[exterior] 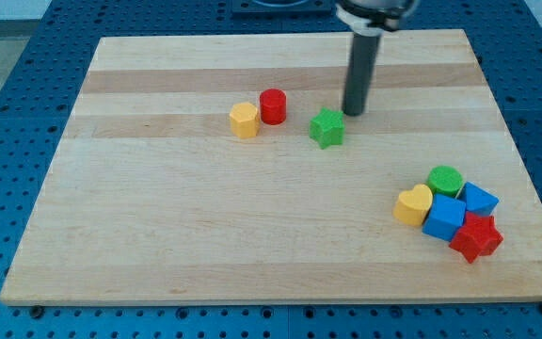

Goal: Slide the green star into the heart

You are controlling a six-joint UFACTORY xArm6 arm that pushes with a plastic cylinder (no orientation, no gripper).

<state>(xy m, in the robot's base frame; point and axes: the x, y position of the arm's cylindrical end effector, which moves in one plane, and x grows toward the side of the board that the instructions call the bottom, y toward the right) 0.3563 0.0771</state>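
Observation:
The green star [326, 128] lies a little above and right of the board's middle. My tip [353, 113] is just to the star's upper right, a small gap away from it. The yellow heart [412, 204] lies at the lower right, at the left edge of a cluster of blocks, well below and right of the star.
The cluster by the heart holds a green cylinder [445, 180], a blue cube [444, 217], another blue block [479, 200] and a red star [476, 236]. A yellow hexagon [244, 121] and a red cylinder [272, 106] sit left of the green star. The wooden board [158, 245] rests on a blue perforated table.

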